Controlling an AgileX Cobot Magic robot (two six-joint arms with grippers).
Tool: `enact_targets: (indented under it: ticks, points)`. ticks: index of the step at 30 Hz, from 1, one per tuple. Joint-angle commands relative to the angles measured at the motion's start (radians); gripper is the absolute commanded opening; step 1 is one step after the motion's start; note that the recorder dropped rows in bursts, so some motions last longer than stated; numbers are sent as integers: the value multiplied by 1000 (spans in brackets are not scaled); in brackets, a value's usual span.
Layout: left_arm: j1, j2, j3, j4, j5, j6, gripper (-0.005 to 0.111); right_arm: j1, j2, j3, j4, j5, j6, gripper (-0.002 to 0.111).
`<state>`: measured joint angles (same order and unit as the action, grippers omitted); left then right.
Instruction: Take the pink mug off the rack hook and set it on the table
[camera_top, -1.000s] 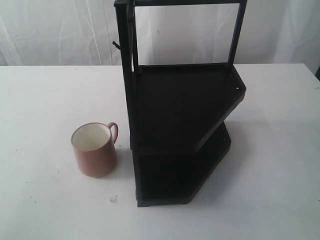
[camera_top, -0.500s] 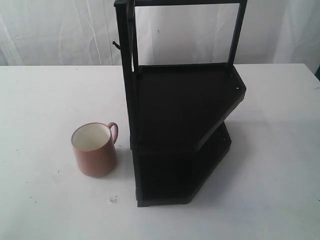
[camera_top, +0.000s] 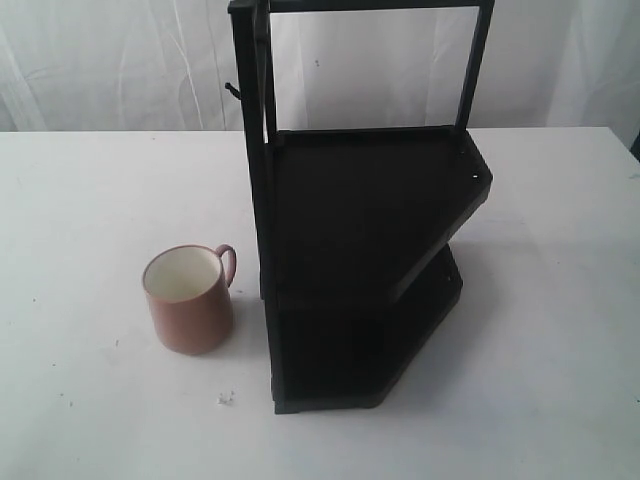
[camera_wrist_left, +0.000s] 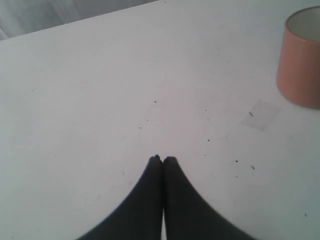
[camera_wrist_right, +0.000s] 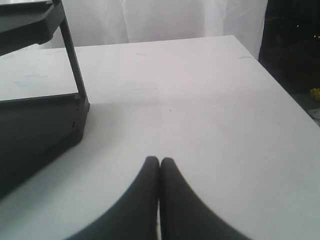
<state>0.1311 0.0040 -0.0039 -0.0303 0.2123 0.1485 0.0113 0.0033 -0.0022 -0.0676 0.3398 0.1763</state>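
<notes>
Left gripper: dark fingers pressed tip to tip, clenched with nothing between them; cannot tell whether the tips touch the surface below. Right gripper: same condition, fingers closed against each other, holding nothing. Neither arm shows in the exterior view. Both grippers sit over the table, white and flat, with a few dark specks. Exterior view, front to back: a small white crumb lies on the table near the front, just ahead of the mug and close to the rack's front corner. The pink mug stands upright on the table, mouth up, cream inside visible, loop handle turned toward the back right, facing the rack. It sits just beside the rack's front left post, apart from it. In the left wrist view the mug shows only at the frame edge, well apart from the left gripper, with a faint pale square patch on the table between them. The rack, black with two shelves, stands upright at mid-table. The right wrist view shows a corner of its lower shelf and one post, near the right gripper and not touching it. The rack hook, a thin dark peg, juts from the upper part of the left post, high above the mug; the mug is off it. Farthest back hangs a white curtain.
</notes>
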Motion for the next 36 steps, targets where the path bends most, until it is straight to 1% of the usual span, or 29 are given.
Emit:
enact_targets:
  ticks: [1, 8, 11, 36]
  points:
    - [-3, -4, 4, 40, 20, -64, 0, 6, -3, 2, -6, -4, 5, 0]
    - [-3, -4, 4, 40, 27, -98, 0, 6, -3, 2, -6, -4, 5, 0]
    - [-3, -4, 4, 40, 25, -149, 0, 6, -3, 2, -6, -4, 5, 0]
    - [-3, -4, 4, 40, 21, -149, 0, 6, -3, 2, -6, -4, 5, 0]
